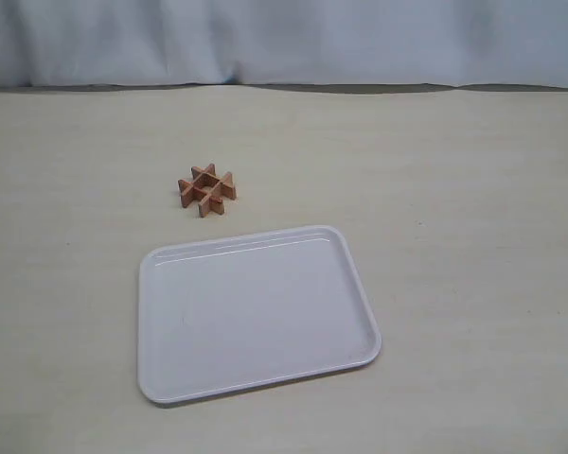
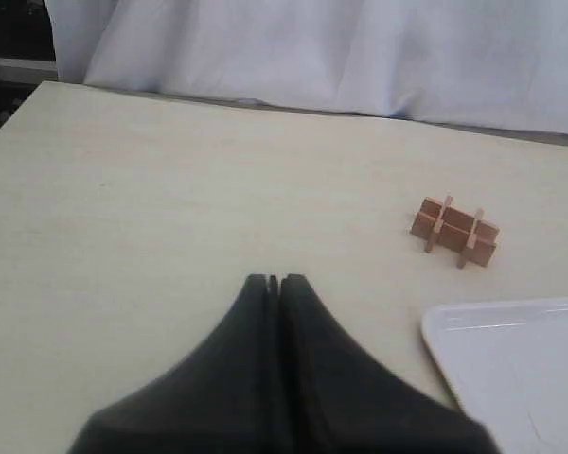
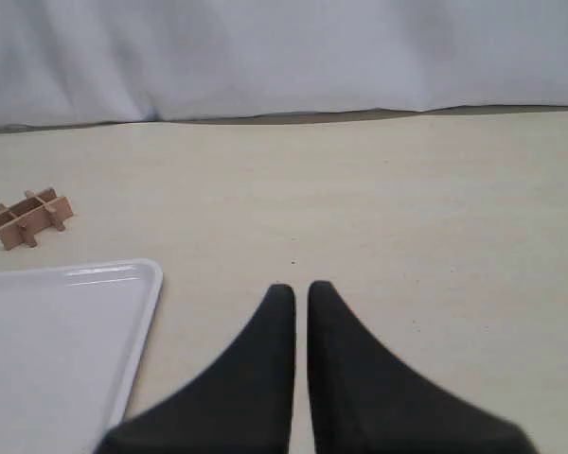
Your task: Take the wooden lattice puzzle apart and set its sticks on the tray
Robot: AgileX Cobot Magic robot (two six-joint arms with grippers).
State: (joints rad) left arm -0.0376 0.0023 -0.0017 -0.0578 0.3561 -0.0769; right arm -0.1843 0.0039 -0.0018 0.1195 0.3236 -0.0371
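The pale desk [image 1: 473, 189] carries the white tray [image 1: 256, 317], bare, which lies close beside both claws on their inner sides. The wooden lattice puzzle [image 1: 207, 189] sits whole on the desk, well ahead of the left claw [image 2: 275, 282] and farther from the right claw [image 3: 300, 288]. The left claw is pressed together and the right all but together, both empty. The sticks [image 1: 197, 185] interlock, so a one-sided pull would likely drag the whole lattice or flick pieces off the desk.
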